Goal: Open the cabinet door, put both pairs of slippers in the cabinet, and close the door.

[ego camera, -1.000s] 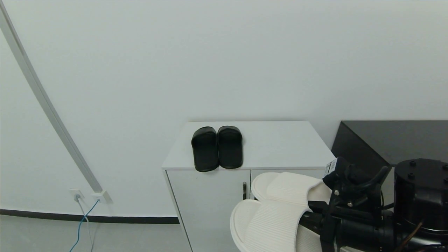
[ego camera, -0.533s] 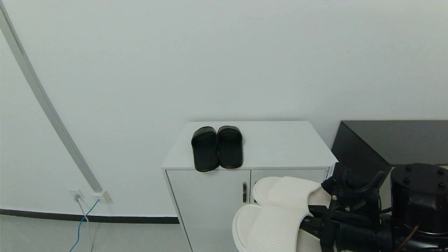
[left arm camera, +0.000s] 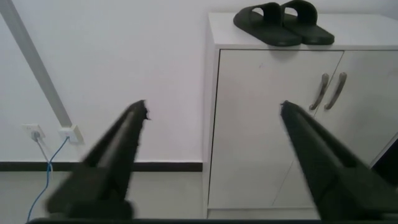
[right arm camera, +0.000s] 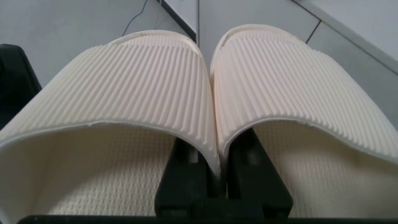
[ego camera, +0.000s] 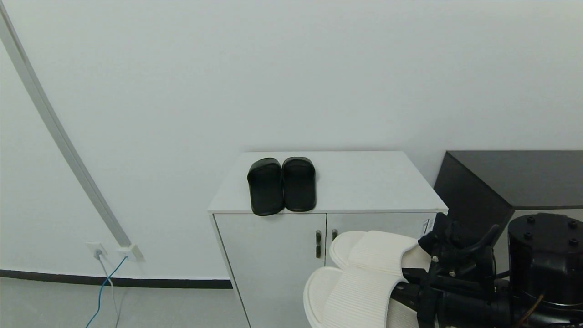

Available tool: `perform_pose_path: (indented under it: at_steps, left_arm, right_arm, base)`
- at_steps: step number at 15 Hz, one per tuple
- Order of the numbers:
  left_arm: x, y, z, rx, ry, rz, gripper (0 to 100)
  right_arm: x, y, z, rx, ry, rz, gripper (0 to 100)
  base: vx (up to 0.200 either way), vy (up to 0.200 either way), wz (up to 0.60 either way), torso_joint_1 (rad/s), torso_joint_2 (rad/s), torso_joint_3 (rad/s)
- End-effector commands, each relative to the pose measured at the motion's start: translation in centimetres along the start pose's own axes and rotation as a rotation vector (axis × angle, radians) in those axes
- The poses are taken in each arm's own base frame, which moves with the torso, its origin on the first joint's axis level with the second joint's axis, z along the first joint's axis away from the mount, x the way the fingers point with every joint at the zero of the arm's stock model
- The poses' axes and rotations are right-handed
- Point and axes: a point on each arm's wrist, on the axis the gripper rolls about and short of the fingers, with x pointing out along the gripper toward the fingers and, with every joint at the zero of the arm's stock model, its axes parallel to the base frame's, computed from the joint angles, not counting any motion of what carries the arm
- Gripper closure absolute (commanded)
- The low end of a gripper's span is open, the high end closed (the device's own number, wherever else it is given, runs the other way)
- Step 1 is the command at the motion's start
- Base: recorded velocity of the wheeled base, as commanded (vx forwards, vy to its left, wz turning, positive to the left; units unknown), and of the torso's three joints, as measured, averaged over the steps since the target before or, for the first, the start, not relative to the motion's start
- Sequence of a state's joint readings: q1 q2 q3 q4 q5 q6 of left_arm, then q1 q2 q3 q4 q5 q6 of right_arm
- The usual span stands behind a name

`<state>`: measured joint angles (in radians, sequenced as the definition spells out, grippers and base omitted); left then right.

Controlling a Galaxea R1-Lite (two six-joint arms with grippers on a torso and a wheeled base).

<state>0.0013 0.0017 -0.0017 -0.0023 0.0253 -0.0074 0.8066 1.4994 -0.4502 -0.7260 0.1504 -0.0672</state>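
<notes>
The white cabinet point(ego camera: 273, 269) stands against the wall with both doors shut, its two handles point(ego camera: 318, 243) side by side at the middle. A pair of black slippers point(ego camera: 281, 184) lies on its top near the front edge, also seen as the black slippers point(left arm camera: 283, 15) in the left wrist view. My right gripper point(ego camera: 403, 279) is shut on a pair of white ribbed slippers point(ego camera: 364, 273), held in front of the right door. It pinches the inner sides of the white slippers point(right arm camera: 155, 93) together. My left gripper point(left arm camera: 211, 112) is open and holds nothing, off the cabinet's point(left arm camera: 267, 130) left front.
A black table point(ego camera: 514, 177) stands right of the cabinet, close to my right arm. A wall socket point(ego camera: 98, 250) with cables and a slanted conduit point(ego camera: 59, 132) are on the left. Bare floor point(ego camera: 114, 305) lies left of the cabinet.
My right gripper has sunk a little with the white slippers. The head camera has then shifted, so the cabinet sits higher in the picture; the black slippers stay put on it.
</notes>
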Motion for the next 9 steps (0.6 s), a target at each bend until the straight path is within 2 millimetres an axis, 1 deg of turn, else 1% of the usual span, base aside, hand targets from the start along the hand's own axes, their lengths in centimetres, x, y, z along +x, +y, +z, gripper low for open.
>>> perform_pose_path:
  at_steps: [1,9]
  left_arm:
    - [0.00,0.00,0.00,0.000,-0.001,0.001,0]
    - [0.00,0.00,0.00,0.001,-0.001,0.001,0]
  right_arm:
    - [0.02,0.01,-0.02,0.000,0.000,0.000,100]
    - [0.01,0.04,-0.07,-0.002,0.002,0.000,100]
  base:
    - [0.000,0.000,0.00,-0.178,0.43,0.246]
    - [0.000,0.000,0.00,-0.222,0.54,0.315]
